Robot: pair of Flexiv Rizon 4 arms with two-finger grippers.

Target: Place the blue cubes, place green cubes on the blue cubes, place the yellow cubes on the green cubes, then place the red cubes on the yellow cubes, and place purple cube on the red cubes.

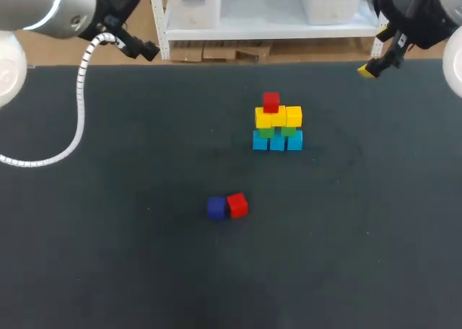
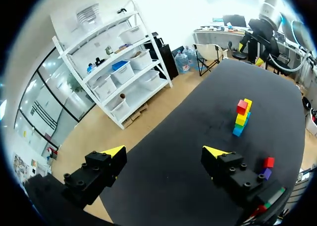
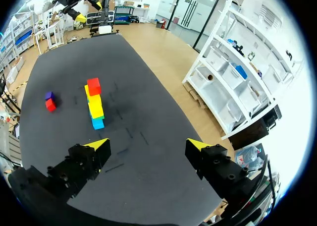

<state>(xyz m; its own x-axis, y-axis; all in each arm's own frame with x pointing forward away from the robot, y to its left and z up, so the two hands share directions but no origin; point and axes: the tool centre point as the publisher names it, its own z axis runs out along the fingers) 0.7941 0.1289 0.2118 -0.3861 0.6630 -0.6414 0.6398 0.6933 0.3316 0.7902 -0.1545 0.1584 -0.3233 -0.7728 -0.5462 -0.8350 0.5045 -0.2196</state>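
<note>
**A:** What does the head view show?

**B:** A stack of small coloured cubes (image 1: 278, 124) stands on the dark tabletop (image 1: 108, 257), toward the far edge and right of the middle. Light blue cubes (image 1: 277, 141) form the bottom row, with green cubes (image 1: 266, 132) on them and yellow cubes (image 1: 279, 117) above. A single red cube (image 1: 271, 102) is on top. Near the tabletop's middle, a loose red cube (image 1: 237, 205) touches a dark purple cube (image 1: 216, 208). The left arm (image 1: 50, 8) is over the far left corner and the right arm (image 1: 415, 11) over the far right corner. Both are well apart from the cubes.

**A:** And the left wrist view?

**B:** The left gripper (image 2: 164, 155) has its yellow-tipped fingers spread wide with nothing between them. The stack (image 2: 241, 118) is ahead of it and well apart. The loose red cube (image 2: 269, 162) and the purple cube (image 2: 266, 173) lie touching, near the outer side of one finger.

**A:** The right wrist view?

**B:** The right gripper (image 3: 147, 145) is also spread wide and holds nothing. The stack (image 3: 94, 105) stands ahead of it, with the red cube uppermost. The loose pair lies to the left of the stack.
</note>
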